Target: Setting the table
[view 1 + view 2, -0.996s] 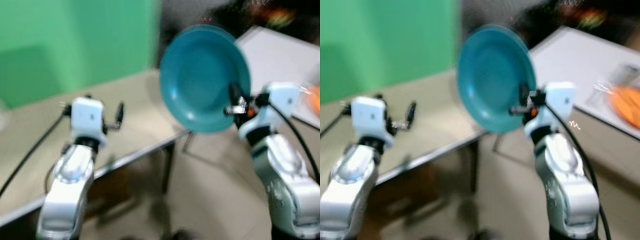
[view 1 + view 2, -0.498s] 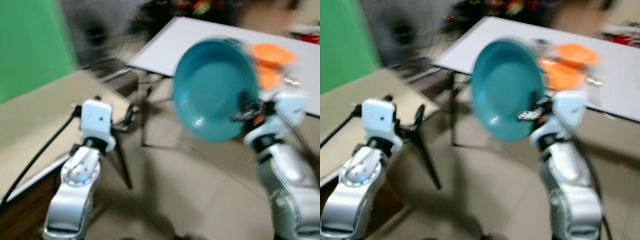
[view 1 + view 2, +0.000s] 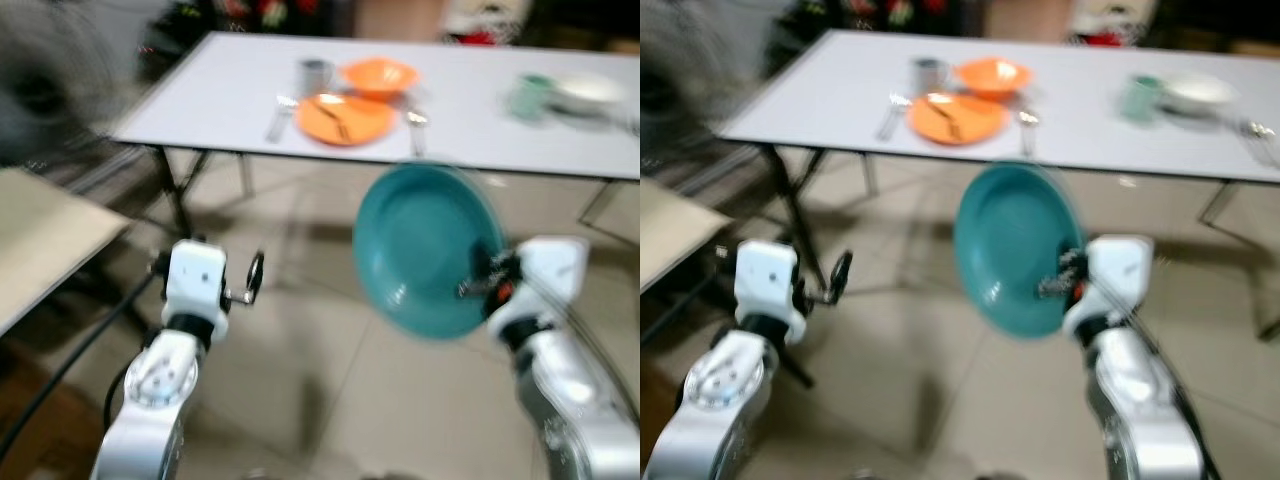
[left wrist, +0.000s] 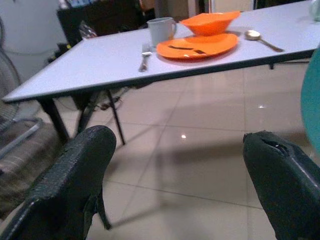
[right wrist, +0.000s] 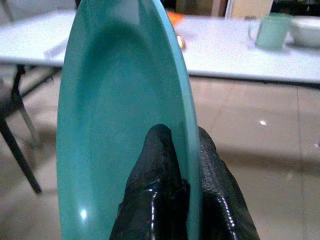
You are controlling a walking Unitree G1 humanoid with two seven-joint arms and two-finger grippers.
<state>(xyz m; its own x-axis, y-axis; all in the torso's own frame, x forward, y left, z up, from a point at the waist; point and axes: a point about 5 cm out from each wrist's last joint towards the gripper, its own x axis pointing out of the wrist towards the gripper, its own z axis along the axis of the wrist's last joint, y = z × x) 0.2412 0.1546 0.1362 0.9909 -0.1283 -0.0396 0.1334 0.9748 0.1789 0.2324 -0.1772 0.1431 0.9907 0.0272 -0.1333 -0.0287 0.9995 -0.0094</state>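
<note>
One long white counter (image 3: 230, 100) sits well ahead of both sets of jaws, and that's where the plate needs to go, so the trick for this step is to carry it over steady and only tip it flat once it's above bare top. Tiled floor (image 3: 330, 370) between the robot and the counter looks open, so there's room to walk straight in, though the folding legs under the near edge are something to stay off.

On the counter, ahead of the left jaws, one place is already laid: orange plate (image 3: 343, 117) with an orange bowl (image 4: 208, 23) just behind it, a grey cup (image 4: 160, 31) beside that, a fork (image 4: 144, 56) on one side and a spoon (image 4: 262, 40) on the other. Further along sits a green mug (image 5: 270, 31) next to a white bowl (image 5: 306, 31). I'd say the bare stretch by the mug is the free spot.

Teal plate (image 3: 428, 250) is held on edge, nearly upright, by the right gripper (image 5: 177, 165), its jaws clamped on the rim, one finger on each face. That's a thin pinch, so slow moves, or it could swing.

Left gripper (image 4: 182, 165) hangs over the floor with jaws wide apart, holding nothing.
</note>
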